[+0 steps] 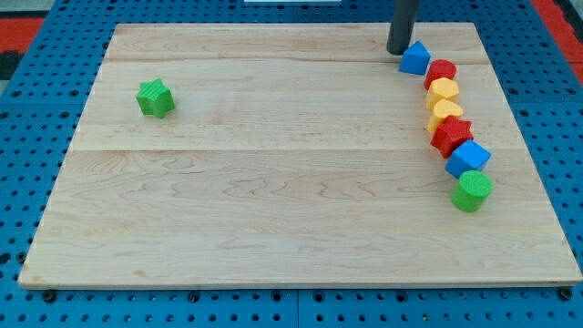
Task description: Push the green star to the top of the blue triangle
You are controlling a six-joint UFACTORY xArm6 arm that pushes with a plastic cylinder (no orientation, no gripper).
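Note:
The green star (156,97) lies alone on the wooden board at the view's left, in the upper half. The blue triangle (414,58) sits at the view's upper right, at the head of a curved row of blocks. My tip (399,51) stands just left of the blue triangle, touching or almost touching its left edge. The star is far to the left of the tip, most of the board's width away.
Below the blue triangle a row runs down the right side: a red block (442,72), a yellow block (444,91), a yellow heart-like block (444,113), a red star (452,135), a blue cube (468,158), a green cylinder (472,191). The board (273,210) lies on a blue pegboard.

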